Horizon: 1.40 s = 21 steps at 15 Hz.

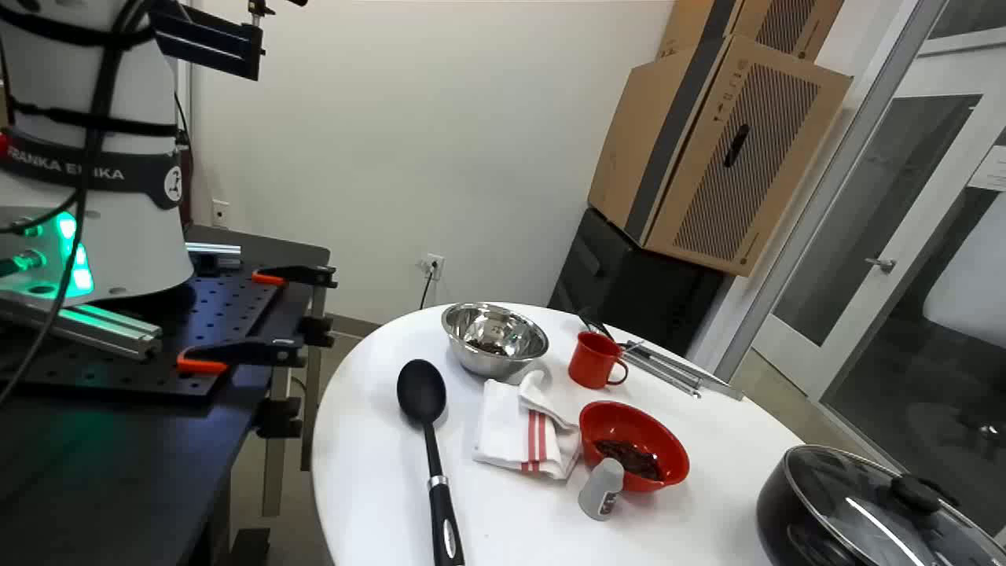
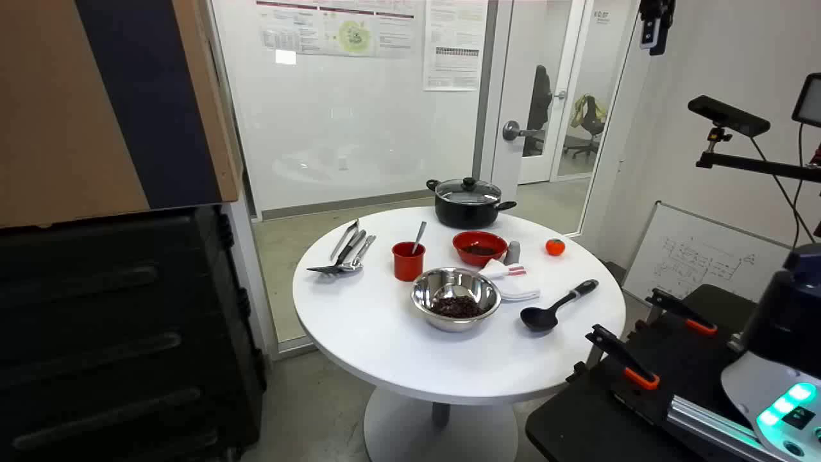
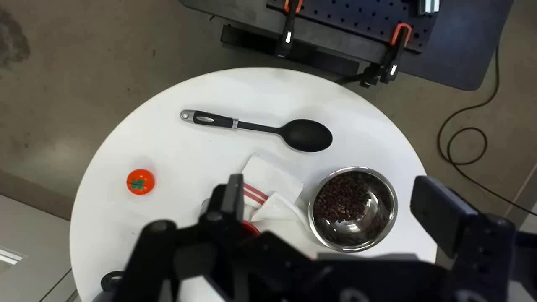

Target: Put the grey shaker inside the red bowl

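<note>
The grey shaker stands upright on the white table in both exterior views, right beside the red bowl. In the wrist view it is almost wholly hidden behind a gripper finger. The red bowl holds dark bits and also shows in an exterior view. In the wrist view only a piece of its rim shows. My gripper is open and empty, high above the table, with the steel bowl below between its fingers. Part of it shows at the top edge in an exterior view.
A white cloth touches the red bowl's side. The steel bowl, red mug, black spoon and lidded black pot stand around. A tomato and metal utensils lie on the round table.
</note>
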Each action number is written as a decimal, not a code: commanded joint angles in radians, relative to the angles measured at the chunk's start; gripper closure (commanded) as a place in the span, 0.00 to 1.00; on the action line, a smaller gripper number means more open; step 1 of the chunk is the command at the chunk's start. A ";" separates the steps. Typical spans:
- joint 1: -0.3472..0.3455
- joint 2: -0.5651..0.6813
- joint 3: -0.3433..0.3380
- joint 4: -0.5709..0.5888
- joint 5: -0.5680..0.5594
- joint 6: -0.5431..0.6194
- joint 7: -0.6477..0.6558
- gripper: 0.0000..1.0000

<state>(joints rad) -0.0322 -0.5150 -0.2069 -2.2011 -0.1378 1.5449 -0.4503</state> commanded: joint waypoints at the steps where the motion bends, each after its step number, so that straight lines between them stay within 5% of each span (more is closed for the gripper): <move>1: -0.003 0.001 0.002 0.003 0.001 -0.003 -0.001 0.00; 7: -0.005 0.031 0.006 0.000 0.011 0.028 0.035 0.00; 13: 0.013 0.215 0.018 -0.016 0.084 0.324 0.072 0.00; 21: 0.008 0.513 0.102 0.100 0.151 0.299 0.165 0.00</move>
<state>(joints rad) -0.0129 -0.0891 -0.1278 -2.1800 -0.0016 1.8759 -0.3354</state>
